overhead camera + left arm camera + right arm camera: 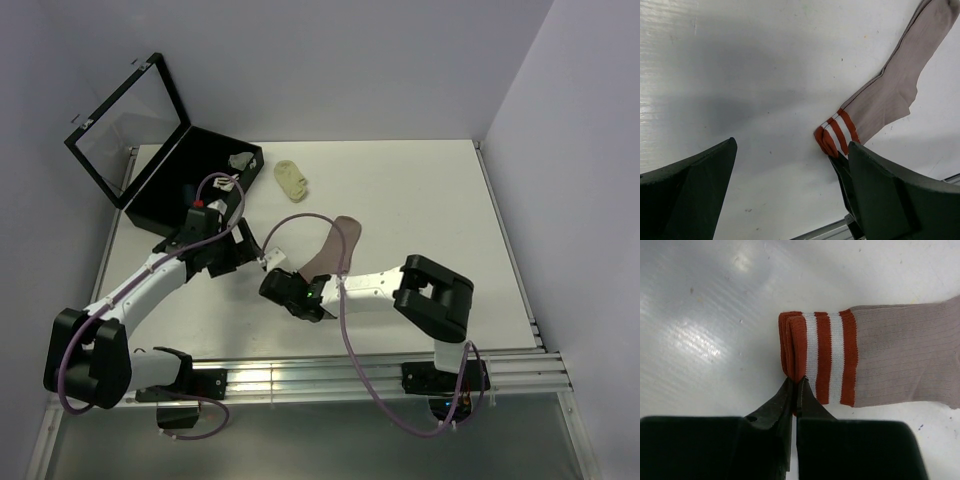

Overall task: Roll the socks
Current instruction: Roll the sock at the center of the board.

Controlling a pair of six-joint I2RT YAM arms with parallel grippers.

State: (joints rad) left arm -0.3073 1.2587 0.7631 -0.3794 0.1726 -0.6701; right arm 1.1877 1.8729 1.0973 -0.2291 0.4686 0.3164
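1. Right gripper (795,385) fingertips fill the bottom of your right wrist view. Read the jaws as pressed together, pinching the near corner of the striped cuff (822,357) at its folded end.
2. Locate the dusty-pink sock (905,360) flat on the white table (715,315). Its cuff points toward the closed fingertips and its body runs off the right edge of that view.
3. Check the cuff end: it shows several stacked red layers, turned over on themselves.
4. Switch to the left wrist view. Read the left gripper (790,150) as spread wide and holding nothing, with bare table between its fingers (690,190). The red-and-white cuff lies just beside the finger on the right of that view.
5. Use the overhead view for layout. The sock lies near the table's middle, its toe end angled away from the arm bases.
6. Note the black case (190,195), lid raised, at the far left corner, and the pale-yellow sock (293,180) just beside it on the table.
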